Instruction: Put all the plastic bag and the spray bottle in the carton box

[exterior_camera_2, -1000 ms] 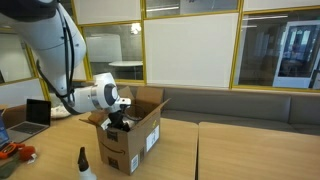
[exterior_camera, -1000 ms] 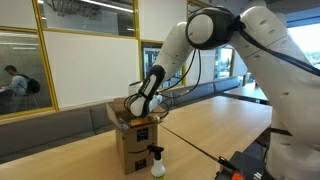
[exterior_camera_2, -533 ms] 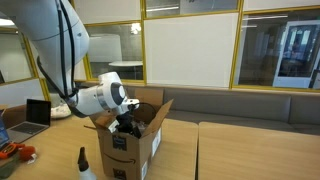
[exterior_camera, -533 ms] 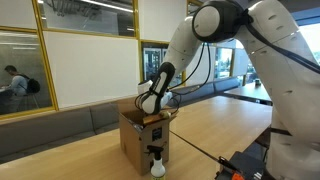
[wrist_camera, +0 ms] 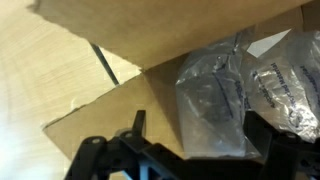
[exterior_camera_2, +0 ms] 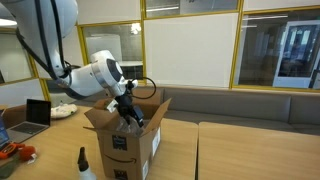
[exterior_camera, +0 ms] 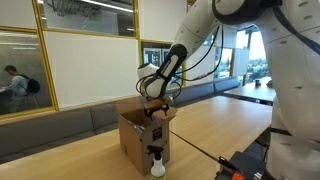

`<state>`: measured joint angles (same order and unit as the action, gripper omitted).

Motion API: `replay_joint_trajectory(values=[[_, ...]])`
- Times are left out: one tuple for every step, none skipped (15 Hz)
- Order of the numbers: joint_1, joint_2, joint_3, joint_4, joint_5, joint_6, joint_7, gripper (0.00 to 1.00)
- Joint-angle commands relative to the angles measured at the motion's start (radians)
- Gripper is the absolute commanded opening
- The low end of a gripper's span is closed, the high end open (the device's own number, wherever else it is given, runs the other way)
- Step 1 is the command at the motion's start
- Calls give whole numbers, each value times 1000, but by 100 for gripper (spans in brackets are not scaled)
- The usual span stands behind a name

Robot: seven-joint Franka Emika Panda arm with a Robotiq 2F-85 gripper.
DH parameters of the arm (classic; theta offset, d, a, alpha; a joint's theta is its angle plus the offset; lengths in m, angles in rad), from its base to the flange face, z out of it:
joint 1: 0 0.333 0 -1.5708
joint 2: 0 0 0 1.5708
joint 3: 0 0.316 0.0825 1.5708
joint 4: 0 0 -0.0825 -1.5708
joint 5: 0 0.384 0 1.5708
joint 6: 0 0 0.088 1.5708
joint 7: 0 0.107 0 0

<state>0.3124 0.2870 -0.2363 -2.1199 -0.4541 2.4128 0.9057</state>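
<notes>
Wrist view is blurred: plastic bag [wrist_camera: 212, 100] is only shiny wrinkles, cut by the right edge; gripper [wrist_camera: 197, 130] is a dark shape, cut at bottom. In an exterior view, carton box [exterior_camera_2: 122, 148] and spray bottle [exterior_camera_2: 84, 166] are cut at bottom edge; box inside is only partly hidden by flaps.

We see a white arm [exterior_camera: 186, 48] with rounded, smooth segments and thin black cables [exterior_camera: 200, 72]. Its gripper [exterior_camera_2: 130, 112] is black.

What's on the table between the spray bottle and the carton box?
Nothing. In an exterior view, only a bare strip of wooden table separates the spray bottle from the carton box; the two stand apart.
</notes>
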Motion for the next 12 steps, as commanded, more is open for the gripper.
replay_joint_trajectory(values=[[-23,-145,63,-34,-84,-94,60,100],[-28,-176,87,-34,-98,-124,70,100],[-34,-212,113,-38,-102,-156,76,100],[-42,-233,140,-33,-100,-190,81,100],[-48,-262,170,-34,-93,-227,86,100],[-56,-288,201,-34,-61,-262,79,100],[-62,-309,228,-30,-41,-299,75,100],[-66,-331,256,-31,-15,-334,67,100],[-71,-354,281,-33,16,-368,58,100],[-74,-376,303,-37,44,-397,60,100],[-77,-396,322,-45,80,-418,57,100],[-79,-418,339,-50,115,-439,52,100]])
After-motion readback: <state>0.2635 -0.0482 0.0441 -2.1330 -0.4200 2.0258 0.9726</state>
